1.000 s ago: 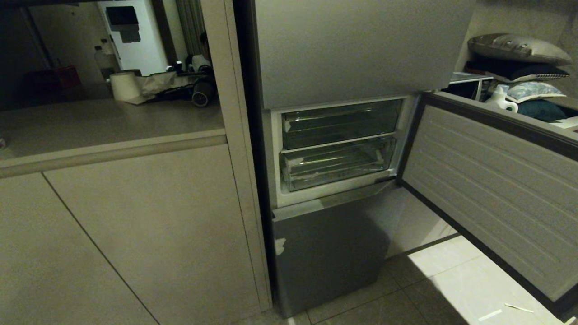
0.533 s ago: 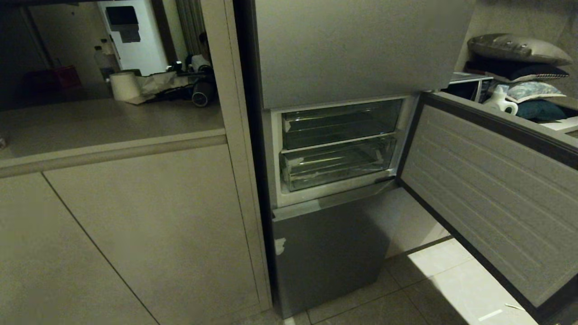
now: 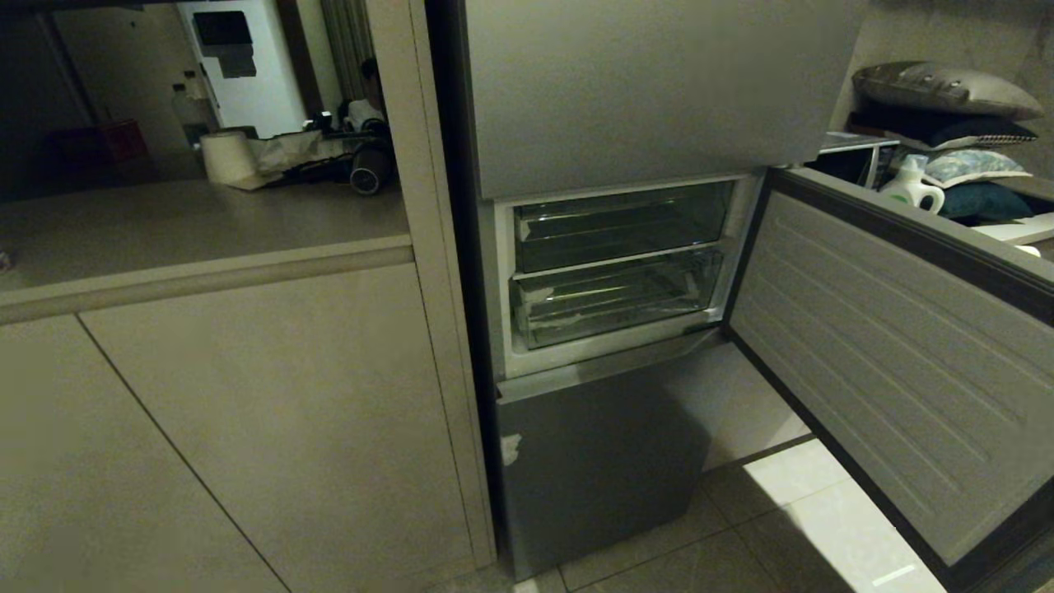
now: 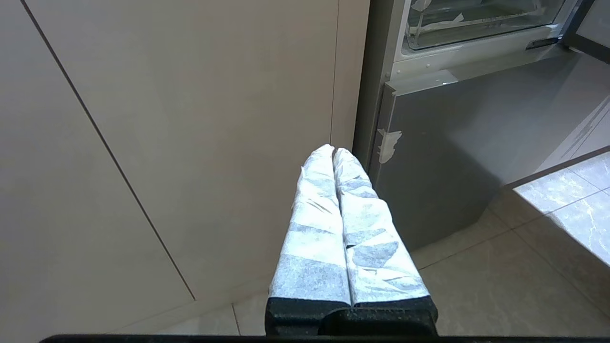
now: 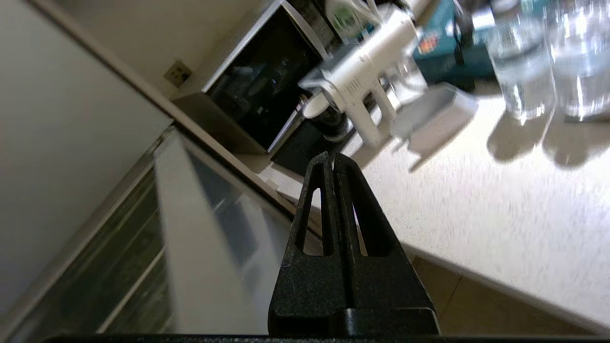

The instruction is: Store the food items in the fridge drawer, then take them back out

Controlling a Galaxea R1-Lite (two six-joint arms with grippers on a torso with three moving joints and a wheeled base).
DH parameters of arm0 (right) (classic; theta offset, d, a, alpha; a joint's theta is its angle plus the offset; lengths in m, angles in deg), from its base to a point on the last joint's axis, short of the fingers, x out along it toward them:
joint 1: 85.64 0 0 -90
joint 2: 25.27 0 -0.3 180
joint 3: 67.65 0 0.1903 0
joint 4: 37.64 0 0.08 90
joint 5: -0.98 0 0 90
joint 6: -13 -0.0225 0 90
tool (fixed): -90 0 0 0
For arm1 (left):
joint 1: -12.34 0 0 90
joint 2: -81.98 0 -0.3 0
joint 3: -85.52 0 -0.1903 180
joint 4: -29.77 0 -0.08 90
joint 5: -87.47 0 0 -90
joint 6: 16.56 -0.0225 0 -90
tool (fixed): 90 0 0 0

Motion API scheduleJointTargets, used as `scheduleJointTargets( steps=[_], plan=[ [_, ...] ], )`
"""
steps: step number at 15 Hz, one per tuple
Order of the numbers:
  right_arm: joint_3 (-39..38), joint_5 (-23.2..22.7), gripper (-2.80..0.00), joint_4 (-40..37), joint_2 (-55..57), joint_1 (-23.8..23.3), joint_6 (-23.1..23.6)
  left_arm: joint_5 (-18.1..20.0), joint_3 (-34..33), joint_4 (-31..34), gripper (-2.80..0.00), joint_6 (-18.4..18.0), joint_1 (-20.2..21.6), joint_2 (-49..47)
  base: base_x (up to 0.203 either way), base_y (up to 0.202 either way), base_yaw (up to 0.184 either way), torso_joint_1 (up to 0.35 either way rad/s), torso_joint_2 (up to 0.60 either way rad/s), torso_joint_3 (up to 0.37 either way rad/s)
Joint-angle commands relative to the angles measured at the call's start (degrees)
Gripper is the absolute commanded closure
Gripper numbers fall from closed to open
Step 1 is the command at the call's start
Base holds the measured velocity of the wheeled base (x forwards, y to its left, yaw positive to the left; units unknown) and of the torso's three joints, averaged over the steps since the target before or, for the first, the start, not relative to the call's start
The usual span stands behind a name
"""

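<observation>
Since the earlier frame the open fridge door (image 3: 889, 362) has swung slightly toward closed, its ribbed grey liner now further left. The fridge drawer (image 3: 613, 301), a clear ribbed plastic bin, sits pushed in under a smokier bin; no food item is visible. Right gripper (image 5: 332, 164), fingers pressed together and empty above the pale speckled counter (image 5: 476, 224), should spread before reaching; left gripper (image 4: 332, 155), paper-wrapped fingers together, is parked low by the cabinet.

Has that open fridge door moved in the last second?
Yes. The door has swung slightly toward closed, leftward: against the still fridge and the unmoved white bottle behind it, its top edge sits lower, uncovering more of the bottle.
</observation>
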Motion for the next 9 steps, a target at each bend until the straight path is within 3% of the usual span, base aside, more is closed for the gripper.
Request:
scheduleJointTargets(
  steps=[1,5,9],
  plan=[
    [3.0,-0.6,0.0,-2.2,7.4,0.1,-0.8,0.0,0.0,0.0,0.0,0.0,0.0,-0.1,0.0,0.0,0.0,0.0,0.0,0.0],
    [2.7,-1.6,0.0,-6.1,13.4,4.9,0.4,0.0,0.0,0.0,0.0,0.0,0.0,-0.1,0.0,0.0,0.0,0.0,0.0,0.0],
    [-2.1,-1.6,0.0,-5.7,14.8,10.2,11.0,0.0,0.0,0.0,0.0,0.0,0.0,-0.1,0.0,0.0,0.0,0.0,0.0,0.0]
  ],
)
